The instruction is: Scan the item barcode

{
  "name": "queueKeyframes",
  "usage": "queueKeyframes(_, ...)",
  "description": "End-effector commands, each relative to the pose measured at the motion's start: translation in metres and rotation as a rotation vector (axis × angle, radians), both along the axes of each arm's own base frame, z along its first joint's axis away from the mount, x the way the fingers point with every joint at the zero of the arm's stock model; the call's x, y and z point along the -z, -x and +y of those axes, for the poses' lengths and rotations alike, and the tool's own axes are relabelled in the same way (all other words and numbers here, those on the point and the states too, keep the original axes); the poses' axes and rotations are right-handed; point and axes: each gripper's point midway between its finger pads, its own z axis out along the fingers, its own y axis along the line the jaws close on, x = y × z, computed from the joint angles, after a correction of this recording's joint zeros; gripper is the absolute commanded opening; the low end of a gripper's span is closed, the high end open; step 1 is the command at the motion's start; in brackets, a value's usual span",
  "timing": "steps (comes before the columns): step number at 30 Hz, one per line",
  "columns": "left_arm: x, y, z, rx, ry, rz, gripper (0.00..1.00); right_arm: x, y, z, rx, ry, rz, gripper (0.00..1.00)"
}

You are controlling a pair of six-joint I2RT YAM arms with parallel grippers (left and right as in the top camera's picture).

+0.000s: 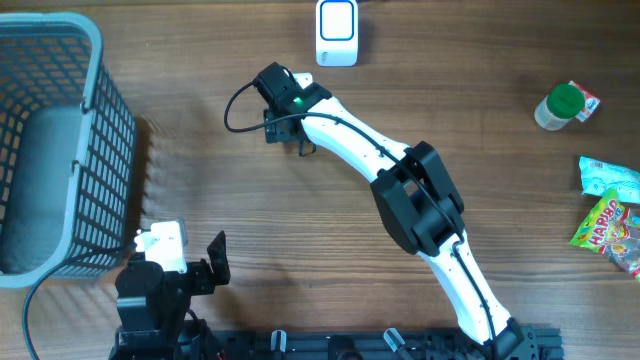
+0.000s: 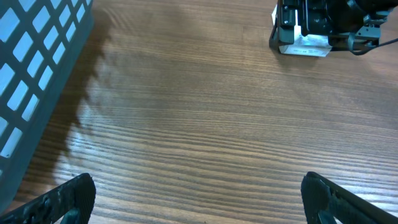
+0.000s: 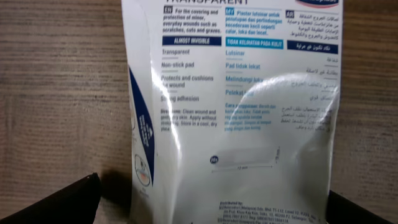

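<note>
Near the far edge of the table [image 1: 250,220], just short of the white scanner [image 1: 337,33], my right gripper [image 3: 216,204] hangs over the plaster packet [image 3: 236,112]. Its jaws are spread wide, and only their dark tips show, in the bottom corners of my right wrist view. The packet lies between them, flat on the wood with its printed back up. I am not gripping it. The tip on the right of that view sits very close to the packet's edge, and I cannot tell whether they touch.

That same view is the only one where the small print can be read. It shows the word "TRANSPARENT" and columns of text in several languages, but I can make out no barcode there. From overhead the packet is almost wholly hidden under my wrist. My left wrist camera sees it side-on, as a thin white strip beneath the black gripper.

My left gripper [image 2: 202,202] is down at the near left corner, beside the grey basket [image 1: 110,130]. It is fully spread and has nothing in it.

Only the overhead view takes in the right edge, where a green-capped bottle [image 1: 558,106] and a sweets packet [image 1: 608,225] lie well apart from my arms.
</note>
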Motion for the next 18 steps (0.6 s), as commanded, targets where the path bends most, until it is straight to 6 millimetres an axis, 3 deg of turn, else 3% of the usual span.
queueKeyframes(1, 0.001, 0.000, -0.001, 0.007, 0.003, -0.003, 1.00, 0.063, 0.015, -0.017, 0.041, 0.057, 0.118, 1.00)
queueKeyframes(4, 0.001, 0.000, -0.001, 0.007, 0.003, -0.003, 1.00, 0.064, 0.017, -0.019, 0.045, 0.063, 0.126, 0.97)
queueKeyframes(7, 0.001, 0.000, -0.001, 0.007, 0.003, -0.003, 1.00, 0.065, 0.019, -0.022, 0.047, 0.073, 0.139, 0.78)
queueKeyframes(9, 0.001, 0.000, -0.001, 0.007, 0.003, -0.003, 1.00, 0.064, 0.023, -0.023, 0.045, 0.066, 0.161, 0.60)
queueKeyframes(12, 0.001, 0.000, -0.001, 0.007, 0.003, -0.003, 1.00, 0.058, 0.025, -0.022, 0.044, 0.054, 0.190, 0.50)
queueKeyframes(15, 0.001, 0.000, -0.001, 0.007, 0.003, -0.003, 1.00, 0.039, 0.021, -0.025, 0.032, 0.059, 0.193, 0.49)
queueKeyframes(18, 0.001, 0.000, -0.001, 0.007, 0.003, -0.003, 1.00, -0.003, 0.013, -0.022, -0.009, 0.011, 0.187, 0.49)
